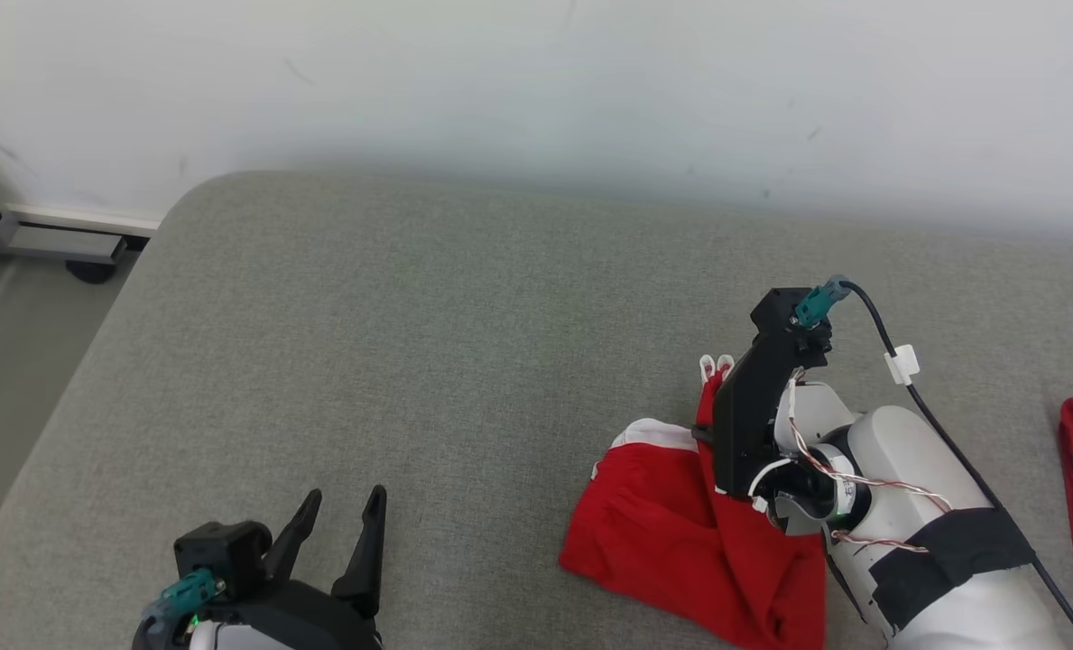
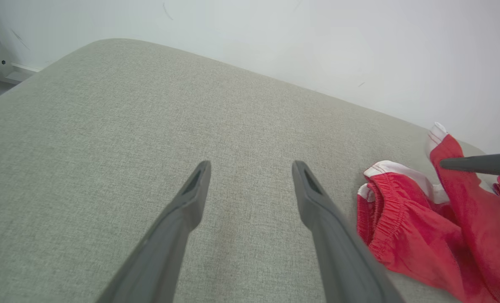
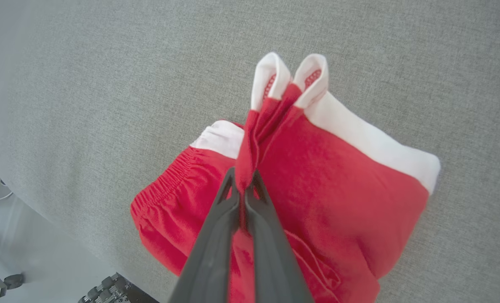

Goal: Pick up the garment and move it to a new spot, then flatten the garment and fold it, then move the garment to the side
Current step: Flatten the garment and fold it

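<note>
Garment (image 1: 658,528): red shorts w/ white trim, heaped on grey table top, right of centre in head view, one fold pulled up. Looks light, soft, floppy, so it'll prob. sag and drag, w/ no stiffness to rely on. Right gripper (image 3: 243,187) clamped tight on a bunched red ridge near the white hem (image 3: 359,134). Left gripper (image 1: 348,504) spread wide, empty, well apart from cloth. Better holds for flattening, imo: corners of elastic waistband (image 3: 165,189).
</note>
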Available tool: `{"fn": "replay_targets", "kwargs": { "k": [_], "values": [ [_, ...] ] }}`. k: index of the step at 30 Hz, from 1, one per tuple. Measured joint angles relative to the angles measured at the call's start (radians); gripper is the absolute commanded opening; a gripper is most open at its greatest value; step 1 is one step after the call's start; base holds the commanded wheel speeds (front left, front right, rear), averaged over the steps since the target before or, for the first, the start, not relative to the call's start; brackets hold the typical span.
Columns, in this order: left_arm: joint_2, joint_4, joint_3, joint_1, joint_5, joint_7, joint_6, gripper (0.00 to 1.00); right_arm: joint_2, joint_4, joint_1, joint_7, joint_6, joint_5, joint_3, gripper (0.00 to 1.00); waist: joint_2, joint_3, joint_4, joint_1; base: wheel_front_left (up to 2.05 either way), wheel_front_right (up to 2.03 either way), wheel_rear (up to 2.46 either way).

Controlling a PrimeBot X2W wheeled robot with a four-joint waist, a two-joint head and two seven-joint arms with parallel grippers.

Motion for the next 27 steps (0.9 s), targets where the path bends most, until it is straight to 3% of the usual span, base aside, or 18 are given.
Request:
{"fn": "replay_targets", "kwargs": {
  "k": [22,23,24,27],
  "values": [
    [-0.011,0.027,-0.012,-0.035,0.0,0.0,-0.016,1.0,0.0,0.106,-0.065,-0.113,-0.043,0.164,0.207,0.03,0.0001,0.024,0.059,0.0,0.0,0.0,0.0],
    [-0.01,0.028,-0.01,-0.035,0.0,0.0,-0.016,1.0,0.0,0.111,-0.071,-0.116,-0.043,0.166,0.209,0.85,0.0001,0.024,0.059,0.0,0.0,0.0,0.0],
    [-0.01,0.028,-0.008,-0.035,0.0,-0.001,-0.016,1.0,-0.001,0.115,-0.078,-0.124,-0.043,0.168,0.21,1.0,0.0,0.024,0.059,0.0,0.0,0.0,0.0],
    [-0.008,0.028,0.002,-0.032,-0.001,-0.002,-0.016,1.0,-0.001,0.112,-0.092,-0.145,-0.043,0.196,0.22,1.0,0.0001,0.024,0.055,0.0,0.0,0.0,0.0]
  ]
}}
